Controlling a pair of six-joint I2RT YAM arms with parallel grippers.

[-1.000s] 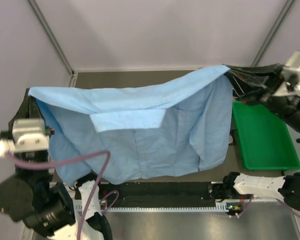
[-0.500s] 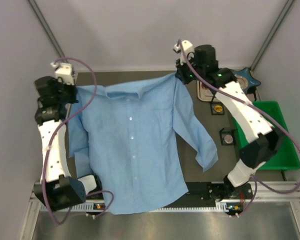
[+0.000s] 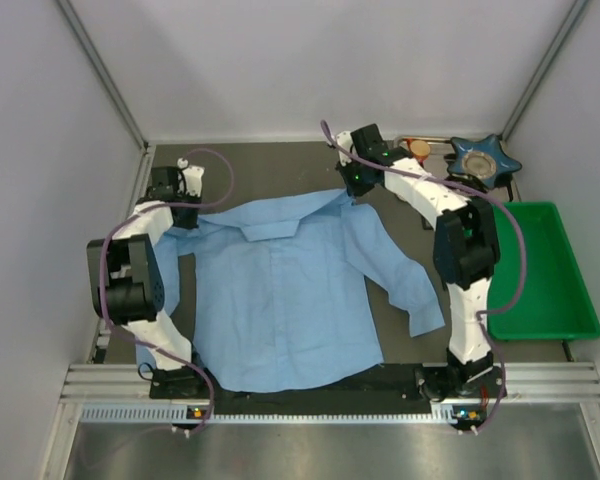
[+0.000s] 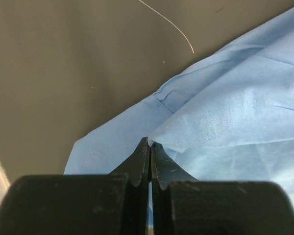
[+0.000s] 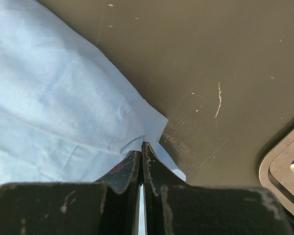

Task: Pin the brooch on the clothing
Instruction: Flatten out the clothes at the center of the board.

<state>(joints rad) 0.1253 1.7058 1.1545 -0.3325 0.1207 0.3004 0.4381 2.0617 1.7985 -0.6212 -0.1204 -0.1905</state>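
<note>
The light blue shirt [image 3: 280,290] lies spread on the dark table, collar toward the back, its right sleeve trailing to the right. My left gripper [image 3: 180,215] is shut on the shirt's left shoulder edge; the left wrist view shows its tips [image 4: 150,143] pinching a fold of blue cloth [image 4: 225,112]. My right gripper [image 3: 352,190] is shut on the other shoulder; the right wrist view shows its tips [image 5: 142,144] pinching the cloth's corner [image 5: 63,98]. A blue star-shaped object [image 3: 485,158] sits at the back right; I cannot tell whether it is the brooch.
A green tray [image 3: 540,270] stands at the right edge. A small orange item [image 3: 417,148] lies beside the star object. A grey pad's corner [image 5: 284,171] shows near the right gripper. Enclosure walls stand close on the left, back and right.
The shirt was held up and stretched between the grippers; now it lies flat on the table. Both grippers have come down to the table, still holding the shoulders.
</note>
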